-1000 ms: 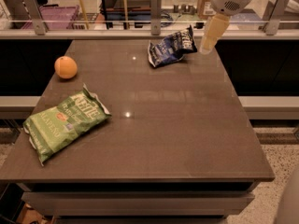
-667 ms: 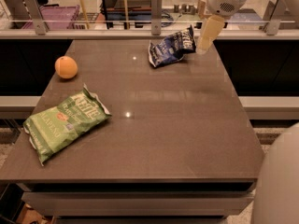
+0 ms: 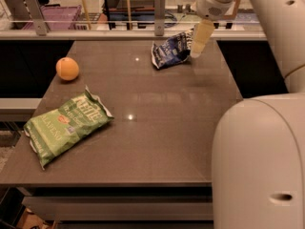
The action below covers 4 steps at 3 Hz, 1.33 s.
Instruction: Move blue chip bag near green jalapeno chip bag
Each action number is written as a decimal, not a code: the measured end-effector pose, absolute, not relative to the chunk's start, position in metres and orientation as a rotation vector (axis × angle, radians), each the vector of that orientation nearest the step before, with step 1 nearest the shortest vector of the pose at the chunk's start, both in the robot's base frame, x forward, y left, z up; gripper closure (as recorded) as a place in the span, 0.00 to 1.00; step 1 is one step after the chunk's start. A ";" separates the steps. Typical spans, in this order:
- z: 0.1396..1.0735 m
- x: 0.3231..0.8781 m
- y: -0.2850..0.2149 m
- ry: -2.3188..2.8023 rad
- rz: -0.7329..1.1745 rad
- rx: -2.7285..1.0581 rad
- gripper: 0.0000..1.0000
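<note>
Gripper [image 3: 200, 38] over the counter's [image 3: 157, 142] far right, apparently touching the blue chip bag's [image 3: 169, 54] right end. Grip state: cannot tell. Green jalapeno chip bag [image 3: 64, 125] lies well apart, near-left.

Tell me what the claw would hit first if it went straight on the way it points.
The claw hangs over the far right of the table, pointing down. It would probably meet the right edge of the blue chip bag first, or the table just beside it; depth is unclear.
</note>
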State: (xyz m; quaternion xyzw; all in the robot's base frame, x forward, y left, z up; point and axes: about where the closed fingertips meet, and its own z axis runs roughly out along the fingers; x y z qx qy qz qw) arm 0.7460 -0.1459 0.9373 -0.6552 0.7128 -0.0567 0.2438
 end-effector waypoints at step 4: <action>0.886 0.791 -0.137 2.052 -0.264 -1.901 0.00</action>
